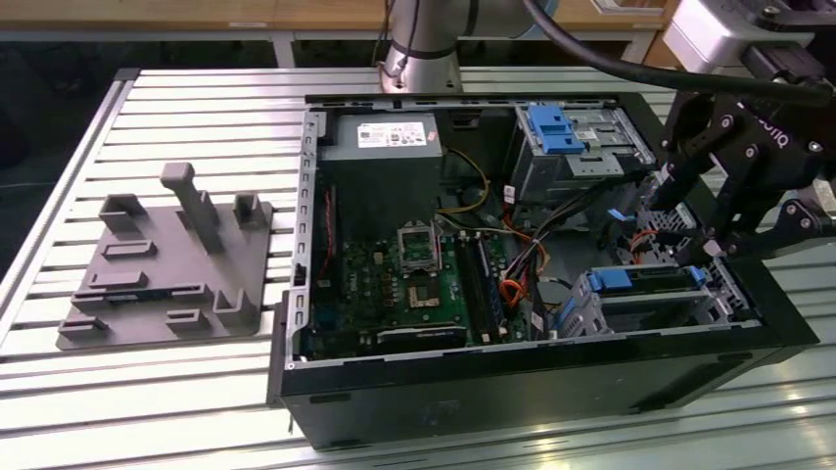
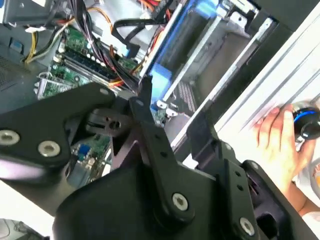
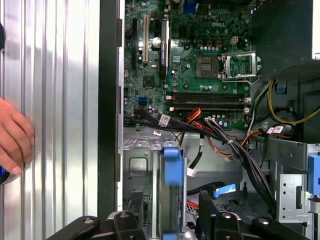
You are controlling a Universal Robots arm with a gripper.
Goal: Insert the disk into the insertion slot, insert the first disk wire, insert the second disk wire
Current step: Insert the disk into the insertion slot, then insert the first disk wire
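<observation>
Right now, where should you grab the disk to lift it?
Pinch the disk by its exposed top edge, between its blue ends, coming straight down. It seems to stand on edge in the insertion slot, whose metal walls cover its flat faces.

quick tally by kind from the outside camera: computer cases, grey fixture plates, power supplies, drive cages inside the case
computer case: 1
grey fixture plate: 1
power supply: 1
drive cages: 2 (taller blue-latched cage, insertion slot)
total: 5
</observation>
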